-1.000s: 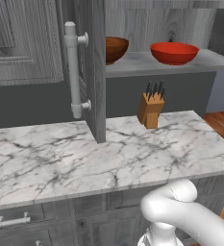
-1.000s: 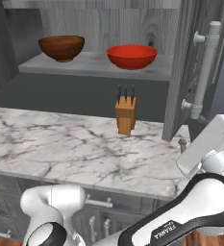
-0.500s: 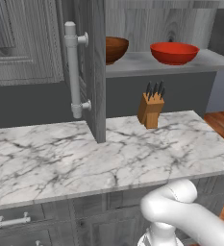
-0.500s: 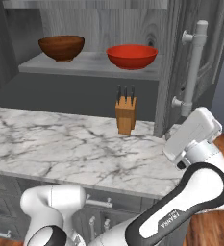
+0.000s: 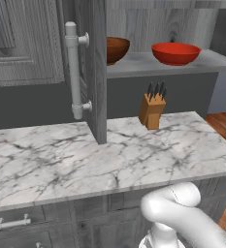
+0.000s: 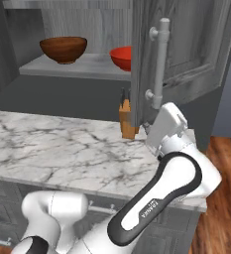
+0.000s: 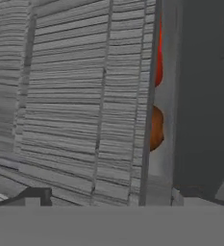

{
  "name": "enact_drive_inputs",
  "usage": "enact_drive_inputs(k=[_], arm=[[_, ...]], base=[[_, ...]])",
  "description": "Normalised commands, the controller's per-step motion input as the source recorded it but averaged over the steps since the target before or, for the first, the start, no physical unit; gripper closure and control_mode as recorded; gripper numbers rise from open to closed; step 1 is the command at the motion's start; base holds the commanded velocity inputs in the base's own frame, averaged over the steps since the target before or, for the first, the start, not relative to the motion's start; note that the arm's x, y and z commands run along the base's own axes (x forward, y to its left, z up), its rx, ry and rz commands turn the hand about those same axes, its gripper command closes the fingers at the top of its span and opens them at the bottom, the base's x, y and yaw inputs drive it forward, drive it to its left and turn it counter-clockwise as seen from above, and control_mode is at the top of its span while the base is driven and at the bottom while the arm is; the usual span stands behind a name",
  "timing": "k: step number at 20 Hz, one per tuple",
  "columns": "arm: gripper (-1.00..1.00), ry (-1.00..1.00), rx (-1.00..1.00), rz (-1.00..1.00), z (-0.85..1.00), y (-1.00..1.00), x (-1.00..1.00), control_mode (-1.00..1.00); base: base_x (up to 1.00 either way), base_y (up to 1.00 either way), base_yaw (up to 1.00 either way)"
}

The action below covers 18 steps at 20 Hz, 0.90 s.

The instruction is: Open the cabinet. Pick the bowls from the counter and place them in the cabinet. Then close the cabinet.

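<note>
**Asker:** Where are the bowls, and where is your claw?

**Robot:** Both bowls sit on the shelf inside the cabinet [image 5: 153,65]. The red bowl [image 5: 175,52] is on the right and the brown wooden bowl [image 5: 115,49] on the left, a little apart. The counter [image 5: 109,155] below carries a knife block [image 5: 152,110]. My claw [image 7: 118,197] is spread wide and pinches nothing.

**Asker:** What lies in front of it?

**Robot:** The right cabinet door [image 6: 191,49], very close. Its wood-grain panel is straight ahead of my fingertips, and past its edge I glimpse slivers of both bowls. My hand sits low by the door's bottom corner, just below its silver bar handle [image 6: 159,64], which runs upright.

**Asker:** So what does closing it turn on?

**Robot:** I judge that this door must swing toward the shelf. The left door [image 5: 97,72] stands open well away, across the cabinet's whole opening.
</note>
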Motion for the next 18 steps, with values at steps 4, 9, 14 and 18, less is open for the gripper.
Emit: enact_drive_inputs(k=[4, 9, 14, 18], arm=[[-1.0, -0.18, -0.07, -0.24, 0.09, 0.88, 0.46, -1.0], [-1.0, -0.04, -0.03, -0.34, 0.42, 0.24, 0.5, -1.0], [-1.0, 0.15, 0.0, -0.4, 0.34, 0.01, 0.73, -1.0], [-1.0, 0.36, 0.0, -0.42, 0.28, 0.0, 0.72, -1.0]], base=[[0.0, 0.0, 0.0], [0.0, 0.0, 0.0], [0.0, 0.0, 0.0], [0.0, 0.0, 0.0]])
